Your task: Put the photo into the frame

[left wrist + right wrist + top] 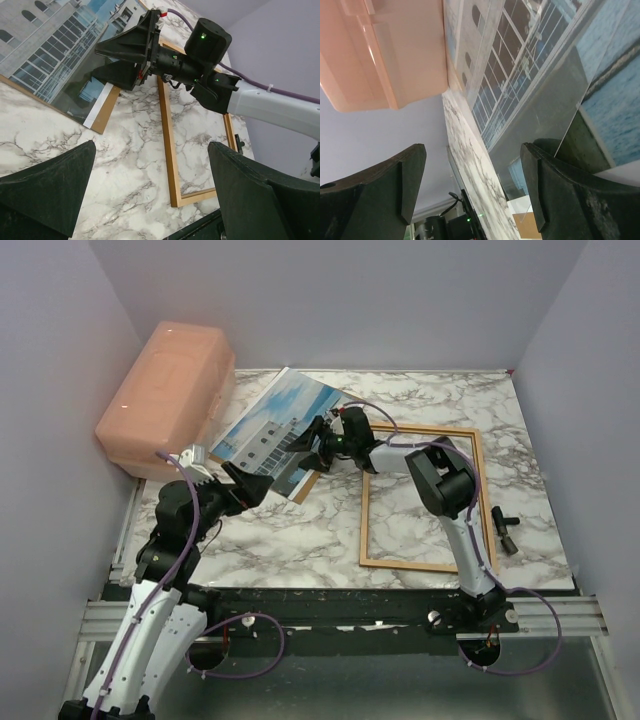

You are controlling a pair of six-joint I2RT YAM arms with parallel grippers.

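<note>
Marble desk: the photo lies at upper left, beside a pink box. The right pincer, jaws wide, sits at the photo's right edge. The left pincer, also wide, hovers at its lower corner. The frame lies at centre right.

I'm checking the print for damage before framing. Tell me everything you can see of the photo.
The photo is a flat, glossy rectangular print: white multi-storey building, blue sky and sea, a white border on the edge nearest the frame. It lies face up, skewed, beside the frame, not in it, on a brown backing board showing past that edge. Its far corner reaches the pink box. The open right hand is at that bordered edge; whether it touches is unclear.
</note>
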